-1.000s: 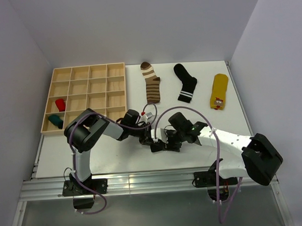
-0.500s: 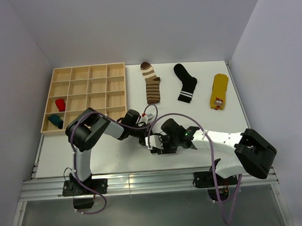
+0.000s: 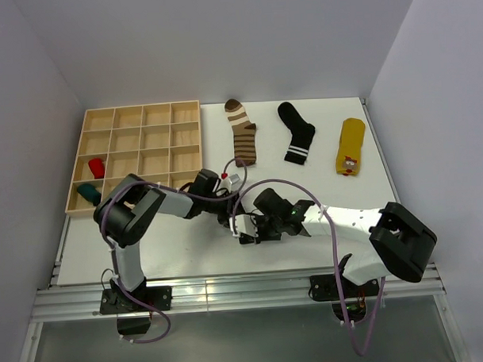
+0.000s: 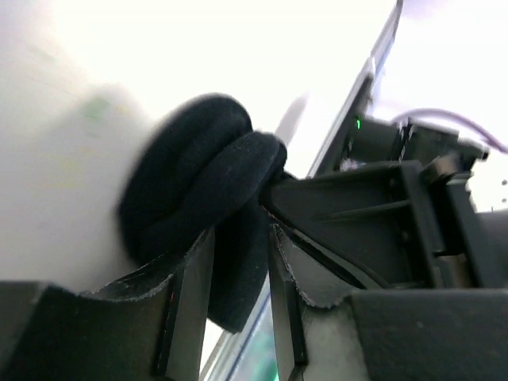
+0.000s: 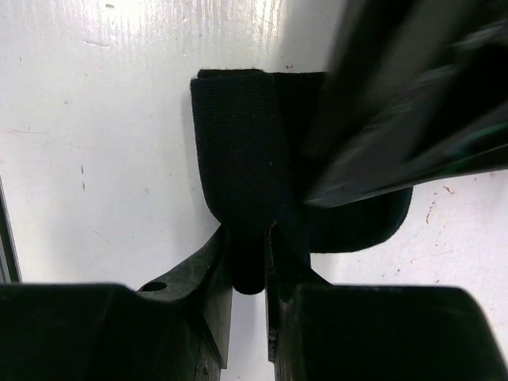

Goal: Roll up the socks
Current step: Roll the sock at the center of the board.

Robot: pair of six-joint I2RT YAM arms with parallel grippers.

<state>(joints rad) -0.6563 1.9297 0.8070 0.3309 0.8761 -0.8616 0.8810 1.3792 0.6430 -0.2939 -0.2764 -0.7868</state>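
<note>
Pinching plain black sock [image 4: 198,175] at near middle of table [image 3: 188,246], left gripper [image 4: 238,270] part open at it, right gripper [image 5: 248,262] clamped almost shut on it; roll likely unravels if the right grip slips

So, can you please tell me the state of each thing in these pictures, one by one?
plain black sock: partly rolled, pinched by the right tool
left tool: part open at the plain black sock
right tool: shut on the plain black sock
striped brown sock: flat, unrolled
white-striped black sock: flat, unrolled
yellow sock: flat, unrolled
wooden tray: holds a red bundle and a teal bundle
</note>
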